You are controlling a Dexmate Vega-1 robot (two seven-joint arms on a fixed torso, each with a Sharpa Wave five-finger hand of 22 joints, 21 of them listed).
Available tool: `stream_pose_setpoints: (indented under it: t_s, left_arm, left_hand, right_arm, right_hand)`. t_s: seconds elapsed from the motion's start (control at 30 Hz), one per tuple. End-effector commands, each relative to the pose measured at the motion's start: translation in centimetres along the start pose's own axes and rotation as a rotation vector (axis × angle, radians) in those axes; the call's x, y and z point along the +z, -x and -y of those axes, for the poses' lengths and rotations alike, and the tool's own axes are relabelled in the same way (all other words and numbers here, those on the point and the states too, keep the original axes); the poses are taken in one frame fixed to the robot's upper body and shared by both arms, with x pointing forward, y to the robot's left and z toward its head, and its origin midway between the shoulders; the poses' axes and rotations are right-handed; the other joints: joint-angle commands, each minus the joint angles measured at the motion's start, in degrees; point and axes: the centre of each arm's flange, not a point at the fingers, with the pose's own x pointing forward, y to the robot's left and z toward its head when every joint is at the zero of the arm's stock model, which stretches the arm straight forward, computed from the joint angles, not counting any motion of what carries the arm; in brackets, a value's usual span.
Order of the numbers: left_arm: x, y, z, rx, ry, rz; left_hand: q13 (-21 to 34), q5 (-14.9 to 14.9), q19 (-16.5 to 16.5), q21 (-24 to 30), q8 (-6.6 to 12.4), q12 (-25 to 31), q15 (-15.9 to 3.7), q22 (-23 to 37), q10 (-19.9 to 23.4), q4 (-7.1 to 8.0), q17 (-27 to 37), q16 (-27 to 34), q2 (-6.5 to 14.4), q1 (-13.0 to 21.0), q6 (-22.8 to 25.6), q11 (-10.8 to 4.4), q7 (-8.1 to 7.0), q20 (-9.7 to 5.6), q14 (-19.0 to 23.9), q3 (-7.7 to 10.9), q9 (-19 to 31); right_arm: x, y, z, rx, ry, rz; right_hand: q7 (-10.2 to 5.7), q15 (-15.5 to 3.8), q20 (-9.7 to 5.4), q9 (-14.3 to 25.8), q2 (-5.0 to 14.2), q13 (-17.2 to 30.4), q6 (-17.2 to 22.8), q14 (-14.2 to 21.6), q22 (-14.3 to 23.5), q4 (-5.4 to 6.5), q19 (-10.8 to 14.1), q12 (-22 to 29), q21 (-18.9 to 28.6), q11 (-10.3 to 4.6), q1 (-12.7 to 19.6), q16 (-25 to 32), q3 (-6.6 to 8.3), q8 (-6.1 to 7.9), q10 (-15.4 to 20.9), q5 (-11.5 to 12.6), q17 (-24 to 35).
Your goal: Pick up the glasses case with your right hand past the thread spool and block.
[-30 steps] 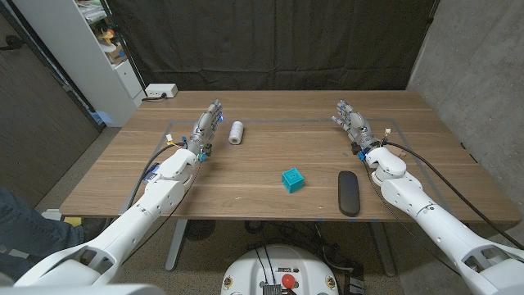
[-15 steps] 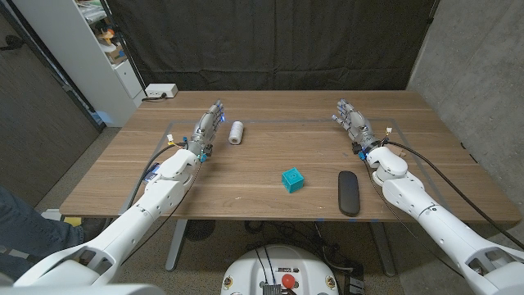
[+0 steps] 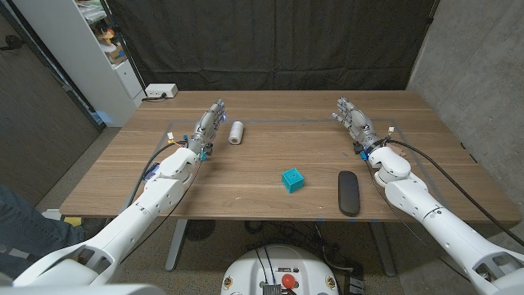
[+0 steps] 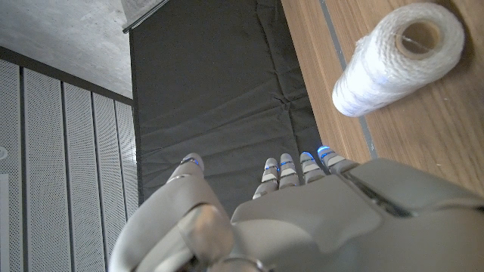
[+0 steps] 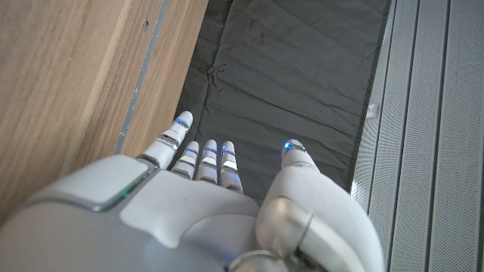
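A black glasses case (image 3: 350, 193) lies near the table's front edge on the right. A teal block (image 3: 292, 179) sits to its left. A white thread spool (image 3: 237, 132) lies on its side at the back left, and shows again (image 4: 395, 57) in the left wrist view. My right hand (image 3: 353, 123) is at the back right, well beyond the case, fingers stretched out and holding nothing. My left hand (image 3: 209, 126) stands just left of the spool, fingers extended, empty. The wrist views show the palm of my left hand (image 4: 302, 219) and of my right hand (image 5: 204, 204).
A white power box (image 3: 160, 92) sits at the table's back left corner. A white shelf unit (image 3: 90, 49) stands off the left side. A black curtain (image 3: 270, 41) hangs behind the table (image 3: 246, 176). A concrete wall (image 3: 475, 65) is at the right.
My right hand and forearm have shifted slightly to the right. The left hand and the objects have stayed put.
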Motion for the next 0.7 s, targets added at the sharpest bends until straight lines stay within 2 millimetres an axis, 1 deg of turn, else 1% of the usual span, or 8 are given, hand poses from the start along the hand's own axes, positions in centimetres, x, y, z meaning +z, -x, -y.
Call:
stream_pose_setpoints:
  t_s: [0.03,0.27,0.57,0.7]
  left_arm:
    - [0.4,-0.3,0.3,-0.015,-0.007,0.008]
    - [0.7,-0.3,0.4,-0.017,-0.016,0.01]
    - [0.9,-0.4,0.4,-0.023,-0.024,0.006]
    - [0.9,-0.5,0.5,-0.026,-0.026,0.006]
  left_hand:
    - [0.17,0.15,-0.6,0.16,0.22,0.24,-0.07,0.33,-0.23,-0.18,0.1,0.19,0.45,0.24,0.19,-0.13,0.4,0.1,-0.45,0.07,0.19]
    - [0.15,0.13,-0.68,0.15,0.23,0.24,-0.07,0.33,-0.2,-0.23,0.1,0.18,0.51,0.24,0.26,-0.16,0.37,0.18,-0.46,0.04,0.19]
    - [0.14,0.1,-0.81,0.13,0.2,0.22,-0.12,0.34,-0.19,-0.31,0.1,0.17,0.59,0.23,0.29,-0.22,0.33,0.31,-0.45,0.01,0.19]
    - [0.13,0.09,-0.8,0.15,0.18,0.19,-0.09,0.34,-0.24,-0.34,0.1,0.16,0.62,0.23,0.25,-0.11,0.38,0.01,-0.45,0.0,0.19]
  right_arm:
    - [1.1,0.8,0.1,0.021,0.013,0.037]
    - [1.3,1.0,0.3,0.022,0.016,0.046]
    - [1.0,1.5,0.5,0.027,0.022,0.044]
    - [1.1,1.8,0.6,0.028,0.025,0.049]
  right_hand:
    - [-0.07,0.13,0.25,0.14,0.29,0.14,0.45,0.36,0.21,-0.45,0.22,0.28,0.32,-0.08,0.37,0.37,0.15,0.22,0.5,0.32,0.01]
    - [-0.28,-0.12,0.26,0.13,0.27,0.13,0.72,0.78,0.21,-0.57,0.25,0.35,0.32,-0.16,0.39,0.5,0.07,0.29,0.76,0.3,-0.06]
    - [-0.41,-0.09,0.28,0.12,0.2,0.12,0.84,0.91,0.21,-0.7,0.26,0.33,0.31,-0.14,0.41,0.5,-0.03,0.28,0.83,0.28,-0.13]
    - [-0.43,-0.07,0.25,0.12,0.2,0.12,0.86,0.94,0.21,-0.74,0.28,0.32,0.32,-0.2,0.41,0.5,-0.07,0.27,0.85,0.27,-0.15]
